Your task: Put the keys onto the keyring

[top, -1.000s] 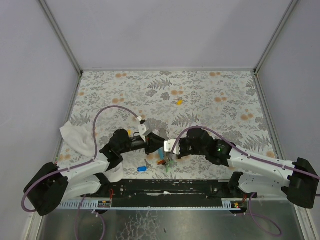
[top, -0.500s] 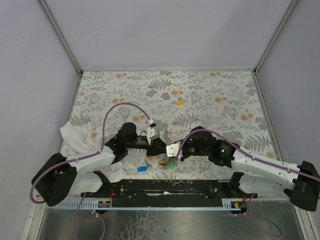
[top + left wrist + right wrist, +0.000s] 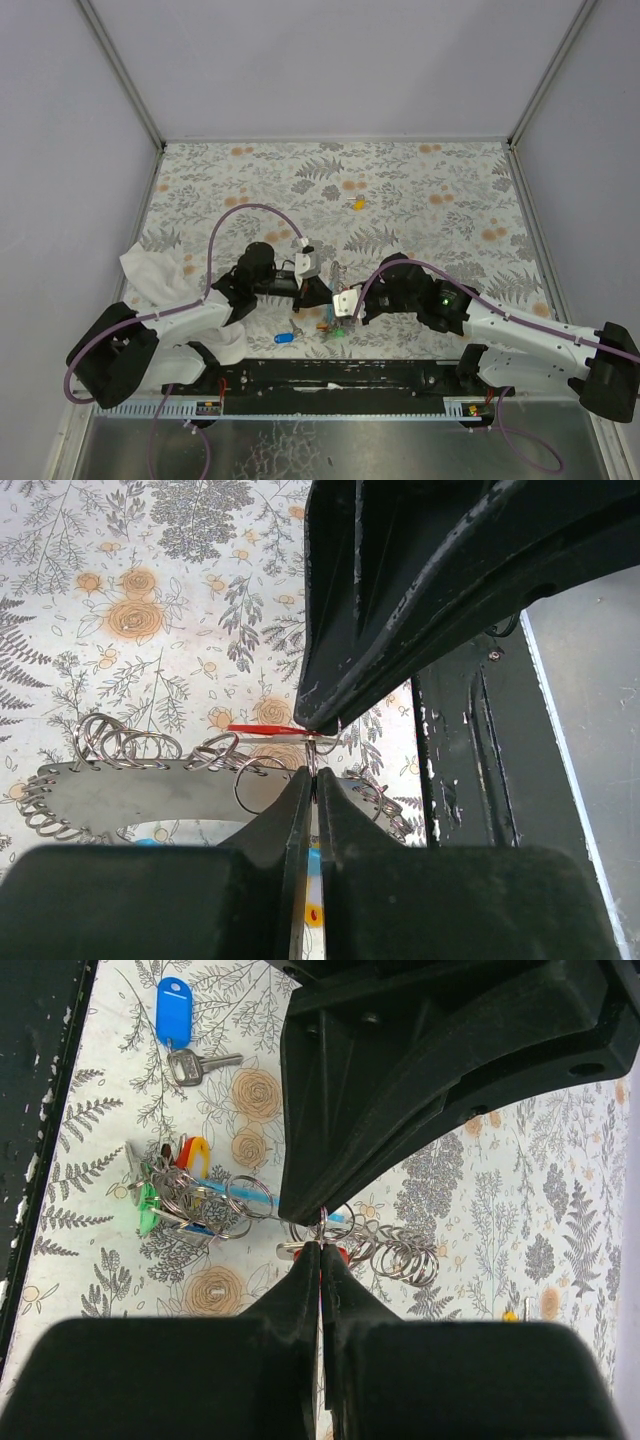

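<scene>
The keyring [image 3: 405, 1255] is shiny metal, the blue key head [image 3: 173, 1010] glossy plastic, left hand [image 3: 312, 752] scuffed matt black.

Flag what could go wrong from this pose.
1. The left gripper and right gripper are both shut, tip to tip, at thin ring wire by the red key. So slim a grip could slip.
2. A pull apart might stretch the thin metal rings and drag the key cluster over the table.

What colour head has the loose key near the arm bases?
Blue; the key shows best in right wrist view.
</scene>
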`<move>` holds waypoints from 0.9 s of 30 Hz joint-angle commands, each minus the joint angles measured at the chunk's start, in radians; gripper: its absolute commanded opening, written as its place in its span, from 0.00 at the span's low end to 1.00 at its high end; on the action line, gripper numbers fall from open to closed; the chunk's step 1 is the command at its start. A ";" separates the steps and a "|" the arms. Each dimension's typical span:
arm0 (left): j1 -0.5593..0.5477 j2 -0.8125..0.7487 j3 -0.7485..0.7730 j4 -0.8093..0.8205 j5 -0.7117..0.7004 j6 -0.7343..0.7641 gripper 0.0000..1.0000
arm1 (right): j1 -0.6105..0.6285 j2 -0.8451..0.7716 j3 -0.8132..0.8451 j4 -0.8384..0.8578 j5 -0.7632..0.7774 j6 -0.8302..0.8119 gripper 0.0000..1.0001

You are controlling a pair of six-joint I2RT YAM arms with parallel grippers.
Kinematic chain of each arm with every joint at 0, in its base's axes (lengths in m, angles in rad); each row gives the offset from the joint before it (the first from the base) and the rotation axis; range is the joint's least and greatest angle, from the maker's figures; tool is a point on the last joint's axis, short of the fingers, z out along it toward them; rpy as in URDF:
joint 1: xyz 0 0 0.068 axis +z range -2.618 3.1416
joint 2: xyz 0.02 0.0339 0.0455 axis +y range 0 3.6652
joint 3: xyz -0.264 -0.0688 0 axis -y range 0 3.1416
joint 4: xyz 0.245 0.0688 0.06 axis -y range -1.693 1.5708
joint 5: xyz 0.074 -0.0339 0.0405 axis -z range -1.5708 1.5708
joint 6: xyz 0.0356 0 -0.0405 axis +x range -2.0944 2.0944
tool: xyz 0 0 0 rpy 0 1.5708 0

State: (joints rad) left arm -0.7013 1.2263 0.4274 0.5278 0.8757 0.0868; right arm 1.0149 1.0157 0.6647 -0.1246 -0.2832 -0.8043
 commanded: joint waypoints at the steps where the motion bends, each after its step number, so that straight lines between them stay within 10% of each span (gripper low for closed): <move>1: 0.005 -0.015 0.009 0.086 0.006 -0.038 0.00 | 0.007 -0.030 0.035 0.015 0.015 0.005 0.00; 27: -0.038 -0.041 -0.286 0.831 -0.543 -0.651 0.00 | 0.057 0.020 -0.090 0.183 0.023 0.112 0.00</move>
State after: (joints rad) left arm -0.7242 1.1580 0.1524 1.0744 0.4984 -0.4881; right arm 1.0374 1.0012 0.5743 0.0555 -0.2623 -0.7139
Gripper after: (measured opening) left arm 0.007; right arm 0.010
